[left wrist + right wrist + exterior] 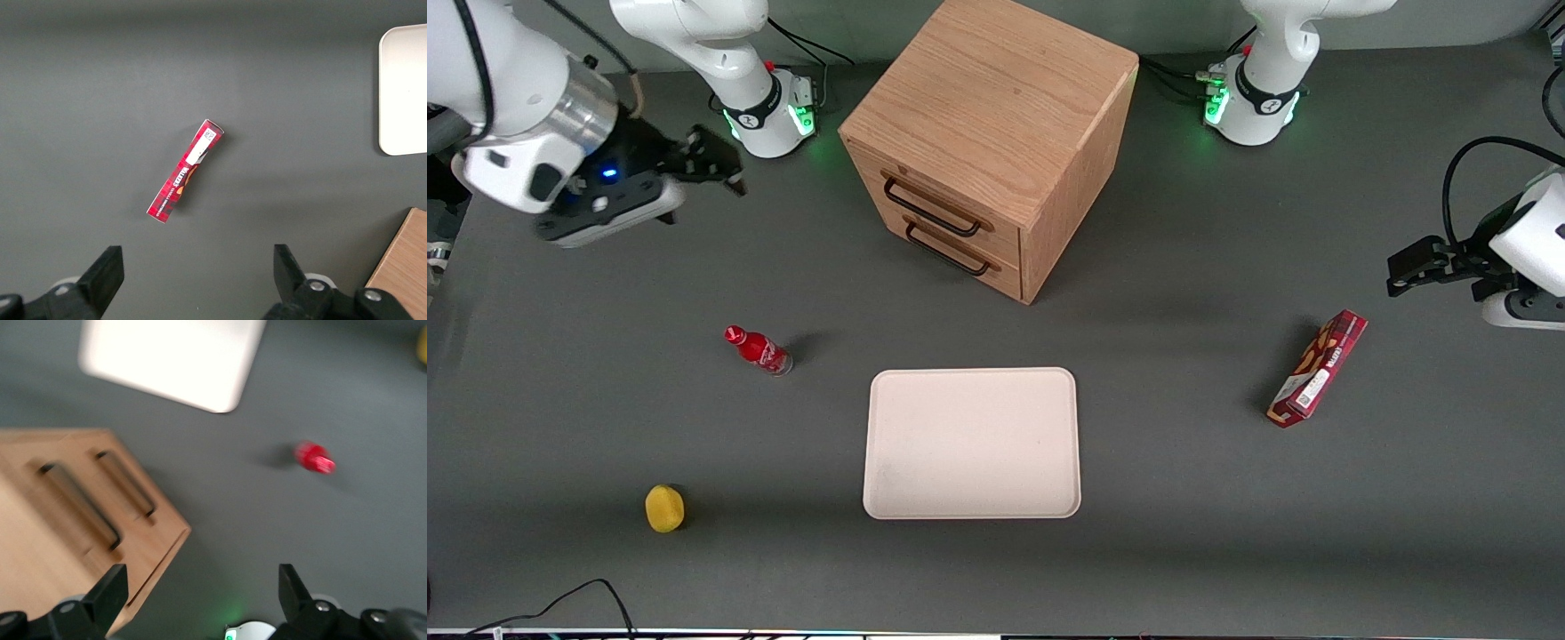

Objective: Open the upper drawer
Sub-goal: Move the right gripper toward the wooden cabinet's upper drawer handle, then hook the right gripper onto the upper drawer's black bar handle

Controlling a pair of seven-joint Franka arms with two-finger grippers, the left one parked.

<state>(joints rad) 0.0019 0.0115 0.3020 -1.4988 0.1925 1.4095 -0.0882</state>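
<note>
The light oak cabinet (996,98) stands at the middle of the table, farther from the front camera than the tray. Its upper drawer (951,197) is shut, with its long black bar handle (930,210) above the lower drawer's handle (951,251). My right gripper (713,165) hangs in the air, off to the side of the cabinet toward the working arm's end of the table and apart from it. It is open and empty. The right wrist view shows the gripper (201,581) with its fingers spread, the upper drawer (57,515) and its handle (80,507).
A cream tray (971,511) lies nearer the front camera than the cabinet. A small red bottle (759,349) and a yellow object (664,508) sit toward the working arm's end. A red snack box (1318,369) lies toward the parked arm's end.
</note>
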